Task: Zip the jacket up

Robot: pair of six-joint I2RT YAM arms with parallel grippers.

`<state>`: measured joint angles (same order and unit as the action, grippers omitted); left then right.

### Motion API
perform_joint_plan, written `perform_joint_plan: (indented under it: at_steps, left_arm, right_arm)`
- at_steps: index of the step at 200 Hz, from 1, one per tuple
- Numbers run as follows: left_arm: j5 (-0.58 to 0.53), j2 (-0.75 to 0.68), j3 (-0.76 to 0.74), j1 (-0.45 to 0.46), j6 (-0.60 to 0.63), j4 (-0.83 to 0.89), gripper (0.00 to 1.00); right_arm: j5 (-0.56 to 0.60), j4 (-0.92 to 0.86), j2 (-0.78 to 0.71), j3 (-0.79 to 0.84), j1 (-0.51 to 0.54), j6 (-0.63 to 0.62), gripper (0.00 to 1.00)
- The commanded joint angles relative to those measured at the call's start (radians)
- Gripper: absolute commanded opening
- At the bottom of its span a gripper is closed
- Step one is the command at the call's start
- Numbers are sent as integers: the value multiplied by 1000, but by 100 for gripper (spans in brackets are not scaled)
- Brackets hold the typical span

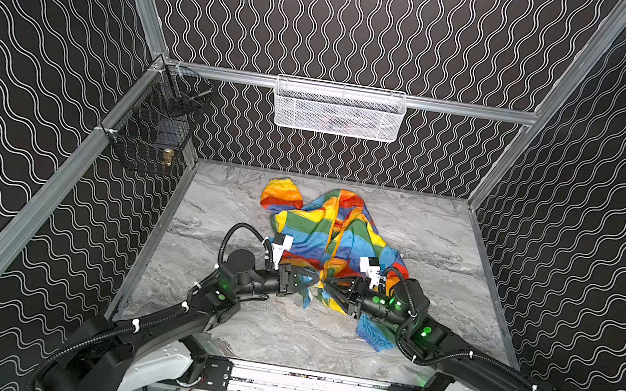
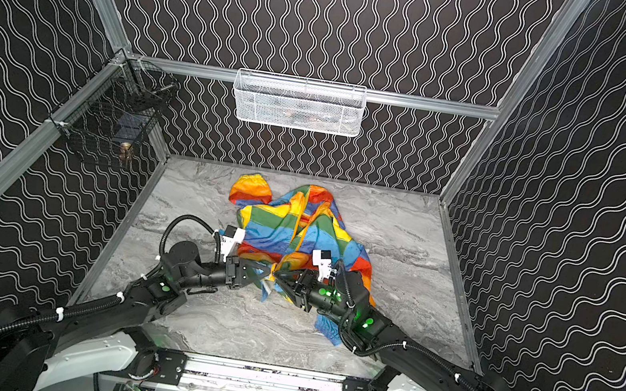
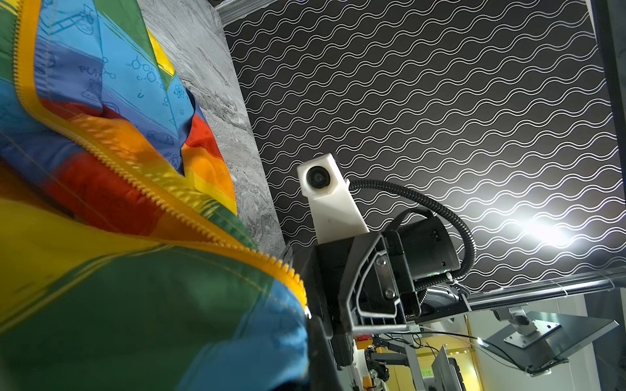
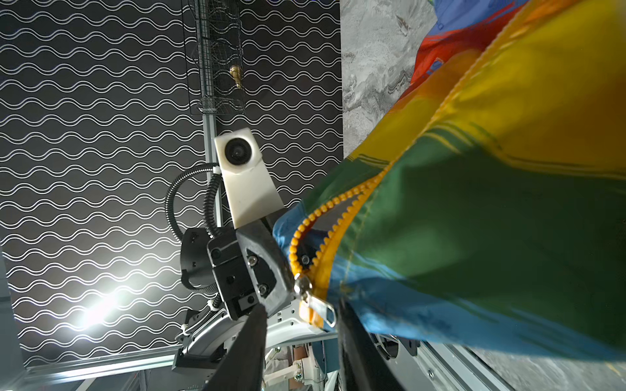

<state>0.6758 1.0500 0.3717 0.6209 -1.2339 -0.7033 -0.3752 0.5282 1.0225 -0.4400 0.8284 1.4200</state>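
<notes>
Grey marbled tabletop, boxed in by black walls with white wavy lines, carries a small thin jacket in broad rainbow stripes. In both top views it lies crumpled at the middle, reaching toward the back wall. A white mesh basket hangs on the back rail, its contents too blurred to name. A black wire basket on the left rail holds a small brass piece. The left gripper and right gripper meet tip to tip at the jacket's near hem, and their black bodies hide the cloth there.

From the left wrist, striped cloth fills half the picture and the orange zipper teeth run slantwise to its edge. The facing arm's white wrist camera shows plainly, but that arm's fingertips are hidden behind the cloth.

From the right wrist, two rows of teeth part above a silver zipper slider, with a silver pull tab hanging from it. The right gripper's two dark fingers, cut off by the frame, stand apart on either side of the tab and seem not to touch it. The left gripper is clenched on the blue hem just beside the slider.
</notes>
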Motion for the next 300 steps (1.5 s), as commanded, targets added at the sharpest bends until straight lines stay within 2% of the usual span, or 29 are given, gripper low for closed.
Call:
perform_joint_plan:
  at_steps: [1, 180, 239, 300]
  left_arm:
    - [22, -5, -4, -2, 5, -21, 0]
    - [43, -19, -10, -2, 12, -9, 0]
    - [59, -47, 27, 0, 131, 175, 0]
    - [68, -50, 24, 1, 158, 220, 0]
  right_arm:
    - [3, 6, -4, -11, -3, -4, 36]
    - [-15, 45, 41, -23, -6, -1, 16]
    - [-14, 56, 44, -19, -15, 5, 0]
    - [24, 23, 32, -24, -21, -10, 0]
